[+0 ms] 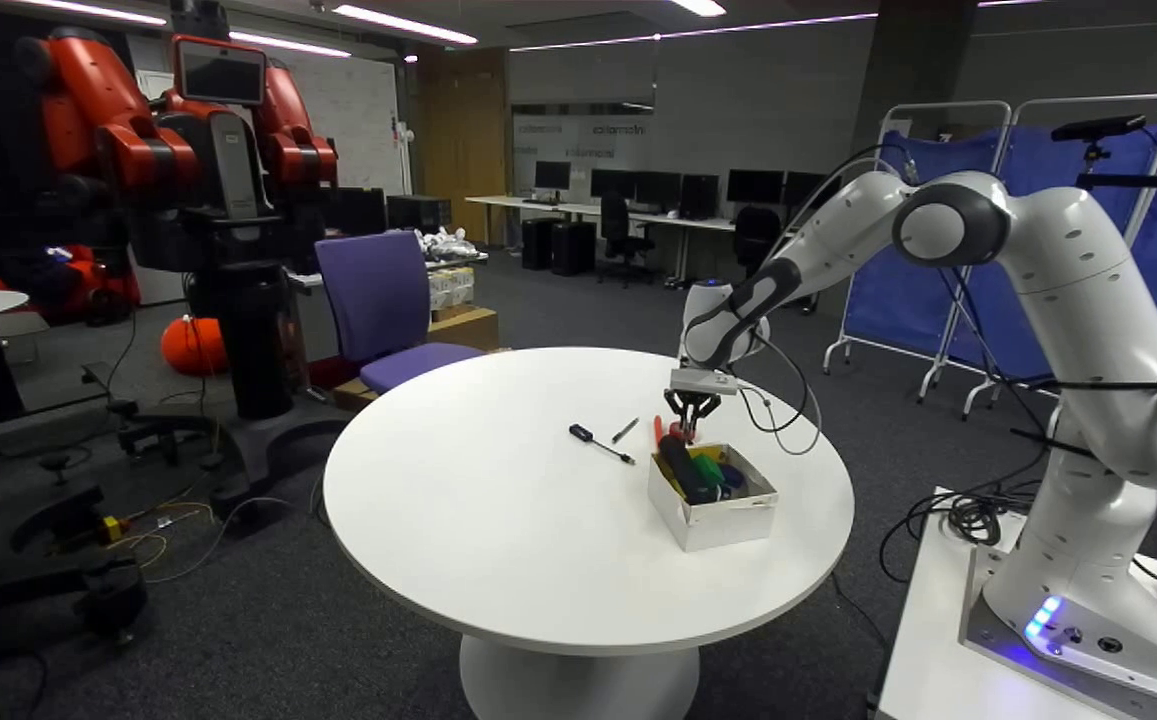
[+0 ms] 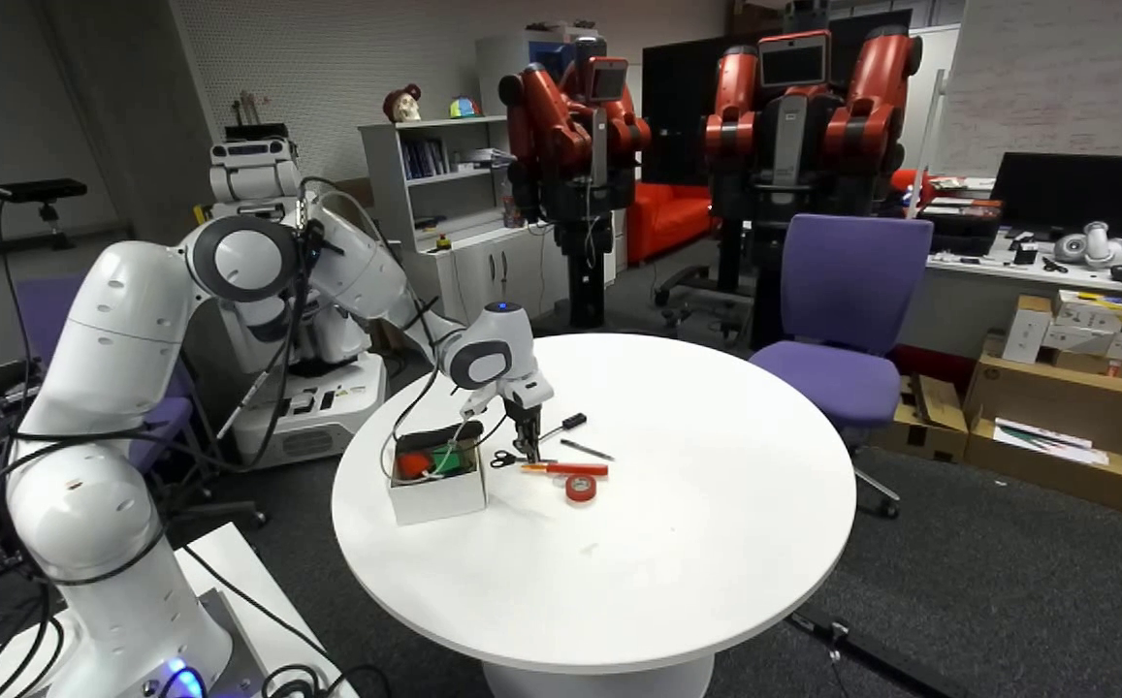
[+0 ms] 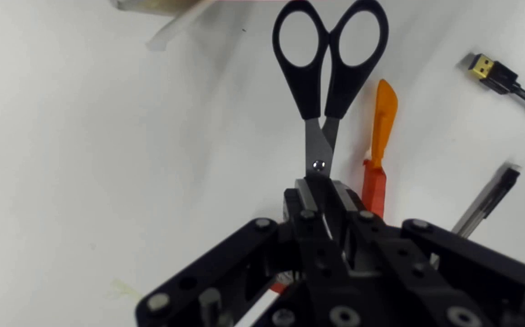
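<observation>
My gripper (image 3: 325, 187) points down low over the white table, its fingers shut on the blades of the scissors (image 3: 319, 145). The black handles point away from the fingers, and the pivot screw shows just beyond the tips. Most of the blades is hidden between the fingers. I cannot tell whether the scissors touch the table. Close beside the fingers lies a red and orange knife-like tool (image 3: 375, 186). A roll of red tape (image 2: 580, 488) sits nearby, mostly hidden behind the gripper in the wrist view. In both exterior views the gripper (image 2: 528, 454) stands beside a white box (image 2: 439, 501).
The box (image 1: 728, 527) holds a long black item (image 1: 686, 472), a green item (image 1: 708, 469) and other things. A pen (image 1: 625, 431) and a black USB adapter cable (image 1: 598, 443) lie on the round table (image 1: 478, 520). A purple chair (image 2: 837, 388) stands by its edge.
</observation>
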